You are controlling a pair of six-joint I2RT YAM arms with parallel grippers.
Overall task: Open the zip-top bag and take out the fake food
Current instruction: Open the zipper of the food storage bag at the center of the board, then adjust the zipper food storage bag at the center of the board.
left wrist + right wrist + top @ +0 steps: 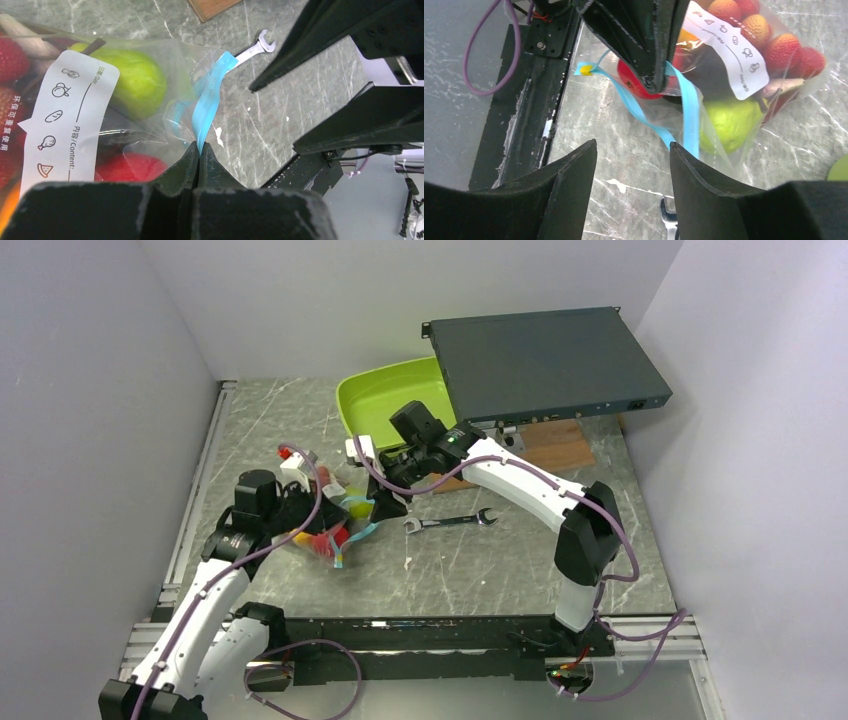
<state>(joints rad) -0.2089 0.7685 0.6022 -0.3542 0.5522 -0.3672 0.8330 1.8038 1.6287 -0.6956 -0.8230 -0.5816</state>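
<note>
Left wrist: left gripper clenched on the blue strip of the zip-top bag, right gripper gaping empty, mouth clearly open, fake food all inside.

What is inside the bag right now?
Through the bag, a green pear, a red fruit and bumpy red berries show. The white label and the left tool hide the rest.

1. The left arm and the right arm both wear smooth white shells with black joint housings.
2. Purple cables loop along each.
3. The right gripper has matte black, wedge-shaped fingers, and the left gripper looks alike.
4. A small green light glows on the right wrist.
</note>
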